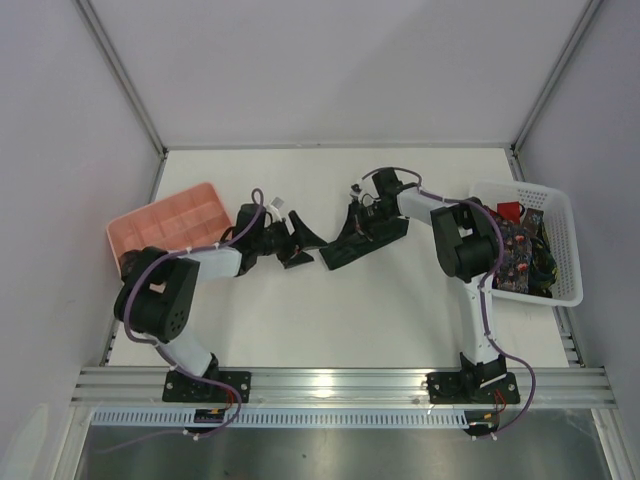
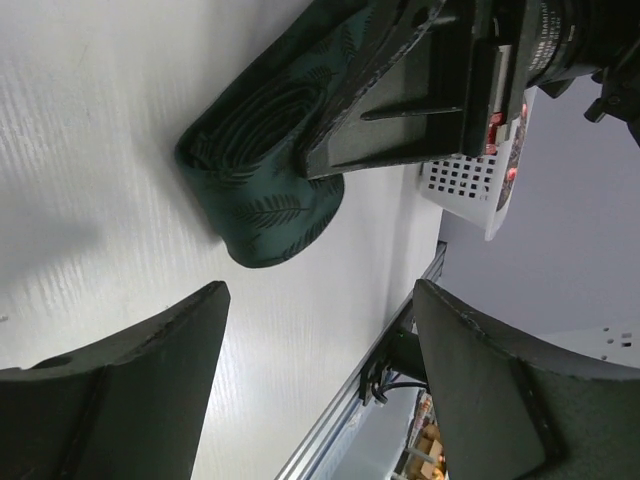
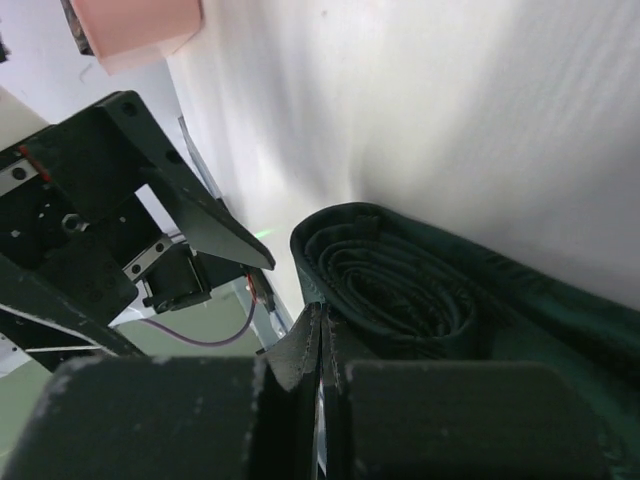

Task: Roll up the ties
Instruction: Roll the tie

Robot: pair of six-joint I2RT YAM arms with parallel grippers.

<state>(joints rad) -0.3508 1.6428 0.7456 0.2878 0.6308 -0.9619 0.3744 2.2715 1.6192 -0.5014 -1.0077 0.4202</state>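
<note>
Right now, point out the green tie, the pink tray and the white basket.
green tie [image 2: 262, 200]: left wrist view, rolled end.
pink tray [image 1: 165, 222]: top view, bare compartment.
white basket [image 1: 562, 250]: top view, right wall.

white table [image 1: 330, 310], pale walls [image 1: 330, 70], aluminium rail [image 1: 340, 382]

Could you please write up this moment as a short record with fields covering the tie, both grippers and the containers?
Tie in work: dark green tie, one end coiled, lying on the table
Left gripper: jaws open, facing the coil, not touching it
Right gripper: jaws shut on the dark green tie beside the coil
White basket: right side of the table, holds a floral tie and a red tie
Pink tray: left side of the table
</note>
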